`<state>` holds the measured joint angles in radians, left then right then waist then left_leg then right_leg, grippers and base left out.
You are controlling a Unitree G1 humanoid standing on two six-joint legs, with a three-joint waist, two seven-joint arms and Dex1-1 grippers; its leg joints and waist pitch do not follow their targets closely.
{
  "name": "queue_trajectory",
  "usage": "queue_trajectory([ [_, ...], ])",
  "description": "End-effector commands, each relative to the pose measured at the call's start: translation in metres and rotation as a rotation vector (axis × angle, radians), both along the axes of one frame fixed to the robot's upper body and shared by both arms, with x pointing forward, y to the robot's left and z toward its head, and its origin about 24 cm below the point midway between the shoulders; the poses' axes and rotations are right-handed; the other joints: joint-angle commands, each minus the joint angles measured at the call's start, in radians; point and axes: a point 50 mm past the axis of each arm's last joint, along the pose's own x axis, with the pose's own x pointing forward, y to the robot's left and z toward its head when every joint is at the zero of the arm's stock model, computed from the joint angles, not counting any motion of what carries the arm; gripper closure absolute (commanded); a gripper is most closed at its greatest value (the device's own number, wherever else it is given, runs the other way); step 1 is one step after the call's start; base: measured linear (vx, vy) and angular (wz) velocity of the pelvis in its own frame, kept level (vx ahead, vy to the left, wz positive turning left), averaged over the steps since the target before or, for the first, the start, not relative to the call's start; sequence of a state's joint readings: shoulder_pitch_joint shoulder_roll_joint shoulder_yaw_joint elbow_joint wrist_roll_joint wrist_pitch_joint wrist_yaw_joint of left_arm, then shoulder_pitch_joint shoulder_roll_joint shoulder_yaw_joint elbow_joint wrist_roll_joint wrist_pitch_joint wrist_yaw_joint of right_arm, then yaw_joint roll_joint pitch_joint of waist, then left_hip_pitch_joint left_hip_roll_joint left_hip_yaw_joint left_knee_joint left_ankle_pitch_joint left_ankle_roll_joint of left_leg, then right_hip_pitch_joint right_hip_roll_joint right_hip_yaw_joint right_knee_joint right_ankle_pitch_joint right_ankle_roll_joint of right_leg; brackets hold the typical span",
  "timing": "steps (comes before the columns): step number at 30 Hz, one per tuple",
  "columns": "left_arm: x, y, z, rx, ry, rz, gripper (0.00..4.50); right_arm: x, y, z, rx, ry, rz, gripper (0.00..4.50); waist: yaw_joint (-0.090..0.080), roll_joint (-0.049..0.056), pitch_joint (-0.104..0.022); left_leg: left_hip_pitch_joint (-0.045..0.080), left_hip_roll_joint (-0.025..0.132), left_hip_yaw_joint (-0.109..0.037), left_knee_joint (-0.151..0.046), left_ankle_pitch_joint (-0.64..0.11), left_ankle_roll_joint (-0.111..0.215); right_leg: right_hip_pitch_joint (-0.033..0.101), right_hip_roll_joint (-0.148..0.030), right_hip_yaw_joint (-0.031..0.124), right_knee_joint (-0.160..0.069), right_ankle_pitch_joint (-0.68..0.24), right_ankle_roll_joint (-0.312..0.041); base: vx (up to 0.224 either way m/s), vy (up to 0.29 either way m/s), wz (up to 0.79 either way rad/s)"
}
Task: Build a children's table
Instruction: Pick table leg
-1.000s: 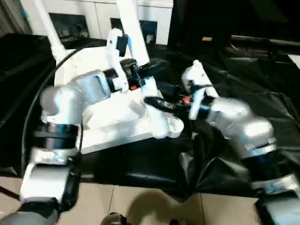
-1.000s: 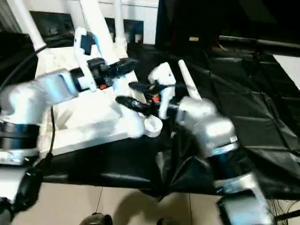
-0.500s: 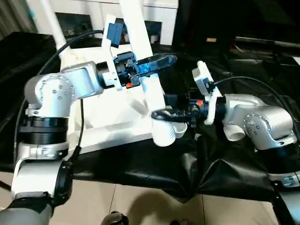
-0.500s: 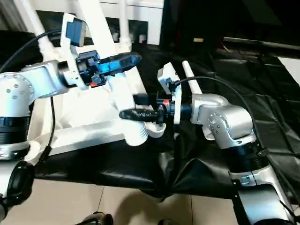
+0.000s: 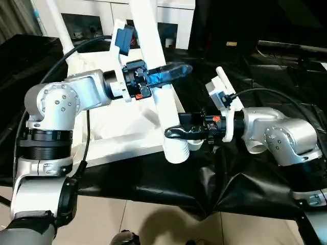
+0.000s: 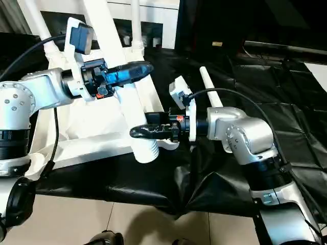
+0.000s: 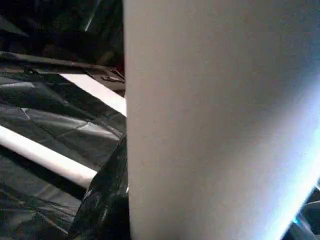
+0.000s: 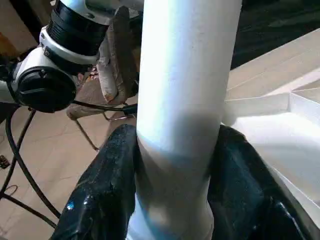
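The white tabletop (image 5: 117,127) lies underside up on the black sheet. A long white leg (image 5: 153,56) slants over its near right corner, flared end (image 5: 176,152) down. My left gripper (image 5: 176,70) is shut on the leg's middle, and the tube crowds the left wrist view (image 7: 210,120). My right gripper (image 5: 173,131) comes in from the right and grips the same leg just above the flare. In the right wrist view its black fingers (image 8: 117,175) press on both sides of the tube (image 8: 180,100).
Another loose leg (image 6: 212,89) lies on the black sheet (image 6: 265,102) behind my right arm. Two legs (image 6: 36,25) (image 6: 135,25) stand upright at the tabletop's far side. White cabinets are behind, tiled floor (image 5: 153,219) in front.
The view has steadied. My right gripper's fingers have narrowed onto the leg's lower part. The left gripper keeps its hold on the leg.
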<state>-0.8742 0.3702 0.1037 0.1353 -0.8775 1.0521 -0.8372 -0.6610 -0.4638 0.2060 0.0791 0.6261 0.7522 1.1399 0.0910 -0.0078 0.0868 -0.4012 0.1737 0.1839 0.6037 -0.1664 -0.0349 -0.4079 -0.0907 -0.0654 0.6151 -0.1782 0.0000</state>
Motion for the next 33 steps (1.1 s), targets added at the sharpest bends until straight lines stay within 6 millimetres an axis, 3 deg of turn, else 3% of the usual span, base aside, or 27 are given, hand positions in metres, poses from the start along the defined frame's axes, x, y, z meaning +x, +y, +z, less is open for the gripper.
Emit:
queue_trajectory([
  [1, -0.005, -0.003, 0.015, -0.067, -0.049, -0.057, 2.77, -0.001, 0.0, -0.017, -0.079, 0.04, -0.039, 2.64, 0.003, 0.0, -0.084, 0.029, 0.046, -0.015, -0.065, -0.121, 0.012, 0.058, -0.054, 0.042, -0.05, -0.083, -0.277, 0.0, 0.0, 0.0],
  [6, -0.002, -0.001, 0.011, -0.066, -0.044, 0.003, 2.77, 0.004, 0.003, -0.016, -0.036, -0.003, -0.098, 2.64, 0.002, 0.0, -0.085, 0.028, 0.047, -0.015, -0.065, -0.125, 0.007, 0.058, -0.056, 0.043, -0.05, -0.089, -0.275, 0.0, 0.0, 0.0],
  [7, 0.0, -0.001, 0.011, -0.066, -0.041, 0.024, 2.21, 0.004, 0.004, -0.015, -0.028, -0.009, -0.108, 2.64, 0.003, 0.001, -0.085, 0.029, 0.047, -0.016, -0.065, -0.125, 0.007, 0.057, -0.056, 0.042, -0.051, -0.09, -0.275, 0.0, 0.0, 0.0],
  [11, 0.004, -0.002, 0.006, -0.075, -0.024, 0.091, 1.96, 0.007, 0.008, -0.014, 0.019, -0.034, -0.184, 2.64, 0.003, 0.002, -0.086, 0.03, 0.046, -0.015, -0.064, -0.117, 0.003, 0.056, -0.055, 0.042, -0.05, -0.074, -0.28, 0.0, 0.0, 0.0],
  [12, 0.007, -0.002, 0.005, -0.061, -0.031, 0.136, 1.83, 0.008, 0.008, -0.015, 0.024, -0.038, -0.202, 2.64, 0.004, 0.008, -0.086, 0.029, 0.046, -0.017, -0.065, -0.127, 0.0, 0.057, -0.055, 0.041, -0.05, -0.081, -0.278, 0.0, 0.0, 0.0],
  [14, 0.014, -0.003, 0.0, -0.013, -0.065, 0.249, 1.71, 0.009, 0.009, -0.015, 0.032, -0.054, -0.244, 2.65, 0.001, 0.004, -0.086, 0.029, 0.047, -0.018, -0.067, -0.143, -0.006, 0.059, -0.055, 0.042, -0.055, -0.088, -0.264, 0.0, 0.0, 0.0],
  [15, 0.017, -0.003, -0.004, 0.028, -0.092, 0.322, 1.63, 0.011, 0.009, -0.016, 0.038, -0.066, -0.284, 2.65, 0.003, 0.008, -0.087, 0.028, 0.048, -0.019, -0.067, -0.137, -0.008, 0.059, -0.055, 0.042, -0.054, -0.085, -0.256, 0.0, 0.0, 0.0],
  [21, 0.023, -0.007, -0.016, 0.136, -0.078, 0.468, 1.63, 0.021, 0.008, -0.016, 0.035, -0.109, -0.424, 2.65, -0.001, 0.009, -0.09, 0.029, 0.046, -0.018, -0.066, -0.125, -0.012, 0.059, -0.053, 0.042, -0.051, -0.053, -0.25, 0.0, 0.0, 0.0],
  [22, 0.024, -0.007, -0.017, 0.154, -0.076, 0.488, 1.63, 0.022, 0.008, -0.016, 0.032, -0.115, -0.44, 2.65, 0.001, 0.015, -0.09, 0.029, 0.046, -0.019, -0.066, -0.13, -0.013, 0.058, -0.054, 0.041, -0.05, -0.055, -0.251, 0.0, 0.0, 0.0],
  [23, 0.025, -0.008, -0.018, 0.167, -0.075, 0.511, 1.63, 0.024, 0.008, -0.017, 0.026, -0.124, -0.462, 2.65, -0.001, 0.012, -0.09, 0.028, 0.045, -0.019, -0.066, -0.134, -0.014, 0.059, -0.052, 0.041, -0.051, -0.054, -0.252, 0.0, 0.0, 0.0],
  [27, 0.024, -0.012, -0.021, 0.154, -0.062, 0.539, 1.63, 0.028, 0.008, -0.017, 0.019, -0.136, -0.511, 2.65, 0.0, 0.014, -0.089, 0.028, 0.045, -0.019, -0.066, -0.135, -0.014, 0.06, -0.052, 0.041, -0.051, -0.048, -0.253, 0.0, 0.0, 0.0],
  [28, 0.024, -0.012, -0.021, 0.154, -0.062, 0.539, 1.99, 0.028, 0.008, -0.017, 0.019, -0.136, -0.511, 2.65, -0.001, 0.013, -0.089, 0.028, 0.044, -0.018, -0.066, -0.135, -0.012, 0.06, -0.052, 0.042, -0.052, -0.045, -0.255, 0.0, 0.0, 0.0],
  [33, 0.022, -0.015, -0.027, 0.169, -0.041, 0.534, 2.26, 0.03, 0.01, -0.016, 0.023, -0.142, -0.533, 2.65, -0.002, 0.012, -0.087, 0.028, 0.044, -0.018, -0.066, -0.14, -0.002, 0.059, -0.051, 0.041, -0.052, -0.048, -0.256, 0.0, 0.0, 0.0],
])
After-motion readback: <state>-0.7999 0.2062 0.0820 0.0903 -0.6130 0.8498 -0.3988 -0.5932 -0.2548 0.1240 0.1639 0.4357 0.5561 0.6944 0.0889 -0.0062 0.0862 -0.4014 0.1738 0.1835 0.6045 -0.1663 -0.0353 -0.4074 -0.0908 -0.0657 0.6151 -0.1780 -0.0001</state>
